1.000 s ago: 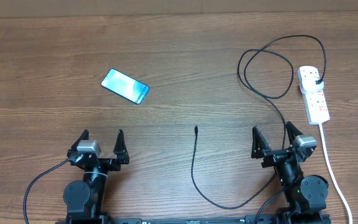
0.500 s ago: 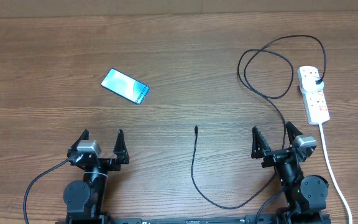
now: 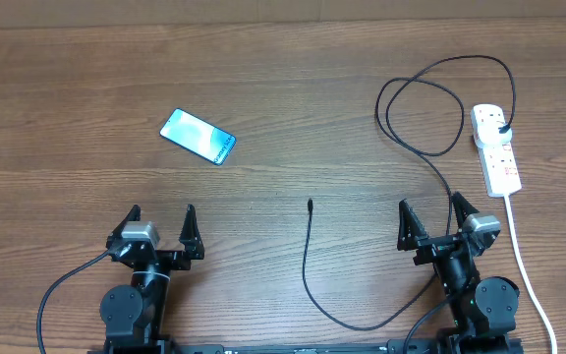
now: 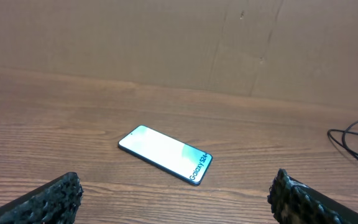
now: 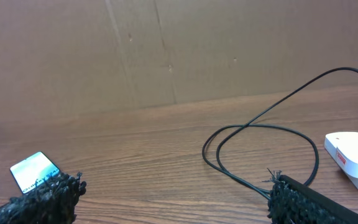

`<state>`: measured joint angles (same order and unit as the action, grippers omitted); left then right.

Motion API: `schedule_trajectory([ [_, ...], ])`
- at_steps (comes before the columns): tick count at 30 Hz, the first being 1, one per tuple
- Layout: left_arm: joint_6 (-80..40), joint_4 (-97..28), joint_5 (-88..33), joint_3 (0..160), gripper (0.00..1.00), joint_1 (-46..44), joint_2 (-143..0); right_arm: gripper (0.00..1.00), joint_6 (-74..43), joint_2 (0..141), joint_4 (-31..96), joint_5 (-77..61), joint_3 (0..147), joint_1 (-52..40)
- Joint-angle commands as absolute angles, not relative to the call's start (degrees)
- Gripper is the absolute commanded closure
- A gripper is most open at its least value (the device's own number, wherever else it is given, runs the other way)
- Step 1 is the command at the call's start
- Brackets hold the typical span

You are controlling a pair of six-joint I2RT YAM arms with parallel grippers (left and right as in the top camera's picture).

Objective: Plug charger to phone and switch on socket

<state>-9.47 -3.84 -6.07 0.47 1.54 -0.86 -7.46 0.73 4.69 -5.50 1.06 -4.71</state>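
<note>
The phone [image 3: 198,136] lies flat on the wooden table at the far left, screen lit light blue; it shows ahead of my left gripper [image 4: 180,193] and at the left edge of the right wrist view [image 5: 33,171]. The charger cable [image 3: 421,147] loops from its plug in the socket [image 3: 495,147] at the right, runs past my right gripper [image 3: 430,213] and ends in a small connector tip [image 3: 310,205] mid-table. Both grippers stand open and empty near the front edge. My left gripper [image 3: 161,216] is well short of the phone. The cable loop [image 5: 253,155] and socket end [image 5: 353,152] show in the right wrist view.
The socket's white cord [image 3: 521,258] trails down the table's right side toward the front, just right of my right arm. A brown cardboard wall [image 4: 179,43] stands along the table's far edge.
</note>
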Motion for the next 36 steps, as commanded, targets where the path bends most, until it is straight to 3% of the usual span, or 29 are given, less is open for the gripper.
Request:
schedule_trajectory([
  [1, -10.31, -3.88, -7.05, 0.27, 0.0, 1.85, -0.25, 0.0, -7.25, 0.16, 4.43, -5.02, 0.47, -5.04],
  [14, -10.22, -3.81, -7.25, 0.27, 0.0, 1.85, -0.25, 0.0, -7.25, 0.16, 4.45, -5.02, 0.47, -5.04],
  [18, -5.23, -4.38, -11.75, 1.13, 0.0, 1.85, -0.25, 0.0, -7.25, 0.16, 4.45, -5.02, 0.47, -5.04],
  [36, -6.48, -18.2, -10.52, 22.57, 0.0, 1.87, -4.34, 0.0, -7.25, 0.16, 4.43, -5.02, 0.47, -5.04],
])
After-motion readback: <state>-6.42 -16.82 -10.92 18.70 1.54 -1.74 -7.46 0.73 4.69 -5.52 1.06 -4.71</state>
